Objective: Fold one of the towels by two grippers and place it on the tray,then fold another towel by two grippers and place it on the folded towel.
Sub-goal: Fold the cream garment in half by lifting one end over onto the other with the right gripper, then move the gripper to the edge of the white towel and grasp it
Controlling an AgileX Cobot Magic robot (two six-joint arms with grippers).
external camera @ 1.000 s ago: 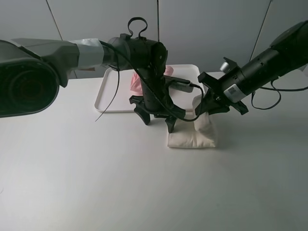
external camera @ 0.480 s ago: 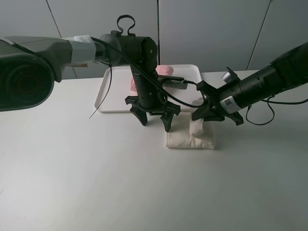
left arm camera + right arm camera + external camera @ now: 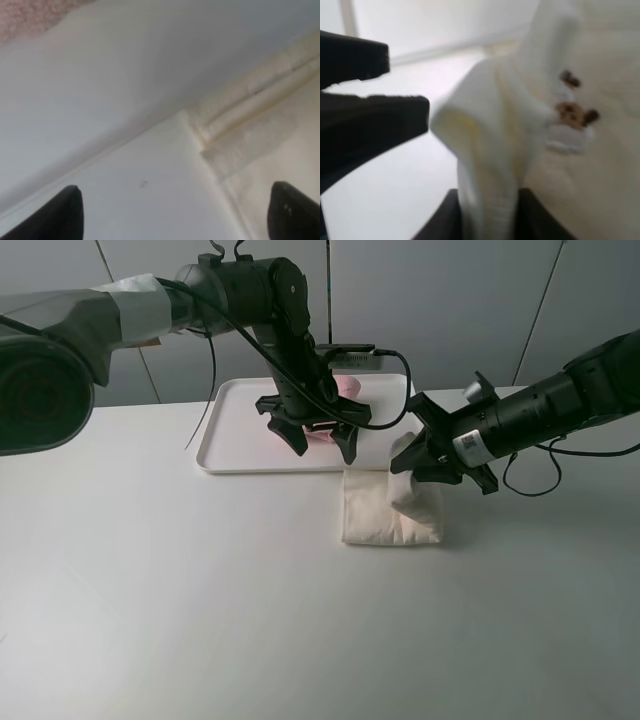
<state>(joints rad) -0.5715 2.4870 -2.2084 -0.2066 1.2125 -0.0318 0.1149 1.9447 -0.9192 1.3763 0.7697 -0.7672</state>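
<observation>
The cream towel (image 3: 375, 515) lies folded on the table just in front of the tray (image 3: 235, 435). Its right edge is lifted into a standing fold (image 3: 490, 130). My right gripper (image 3: 418, 468) is shut on that fold, and the cloth runs down between its jaws (image 3: 487, 220). The pink towel (image 3: 347, 388) sits on the tray, partly hidden behind my left arm. My left gripper (image 3: 320, 443) hangs open over the tray's front right part with nothing between its fingertips (image 3: 65, 210). In the left wrist view the cream towel (image 3: 260, 125) lies beside the tray rim.
The white table (image 3: 200, 590) spreads wide in front and to the left. A black cable (image 3: 205, 370) trails from the left arm over the tray's left side. Grey wall panels (image 3: 430, 300) stand behind the table.
My left gripper has risen off the cream towel and swung back over the tray, still open. My right gripper has carried the lifted towel edge slightly left and lower.
</observation>
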